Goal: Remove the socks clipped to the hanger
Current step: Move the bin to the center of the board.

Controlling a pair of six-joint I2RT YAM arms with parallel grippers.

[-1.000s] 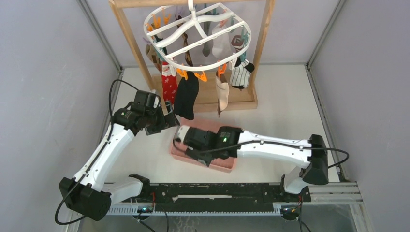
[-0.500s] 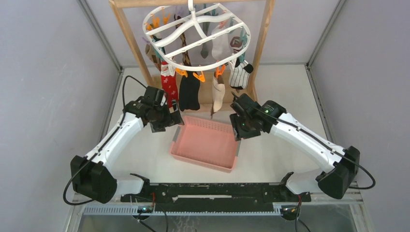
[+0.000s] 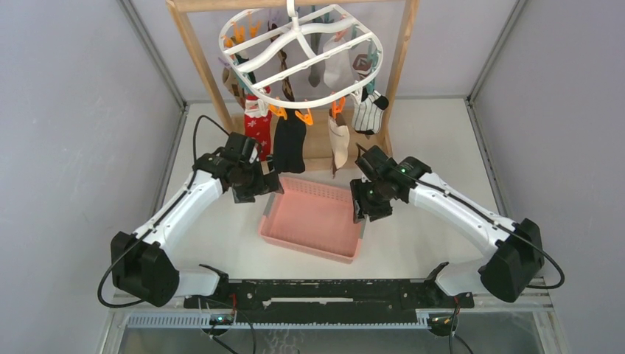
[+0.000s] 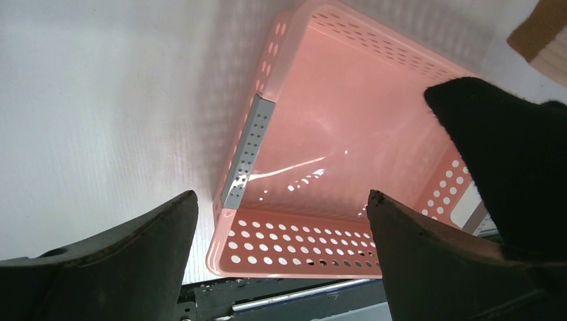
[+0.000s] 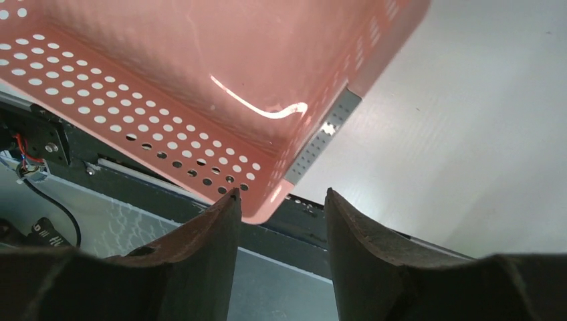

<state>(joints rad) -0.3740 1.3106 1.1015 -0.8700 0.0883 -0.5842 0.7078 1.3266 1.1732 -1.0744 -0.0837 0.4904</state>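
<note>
Toward near edge of table (image 3: pixel 431 151), basket (image 3: pixel 313 221), floor bare; left gripper (image 4: pixel 281 198) gaping, right gripper (image 5: pixel 282 194) half-parted, neither gripping; rear socks (image 3: pixel 337 65) partly hidden by hanger (image 3: pixel 295 46).

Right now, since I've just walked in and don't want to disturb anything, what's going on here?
Two robot arms are working on pulling socks off the hanger. None is off yet: the socks hang clipped, and the basket below is empty. The left fingers stand wide open beside the black sock. The right fingers are open and empty by the basket's right edge.
</note>
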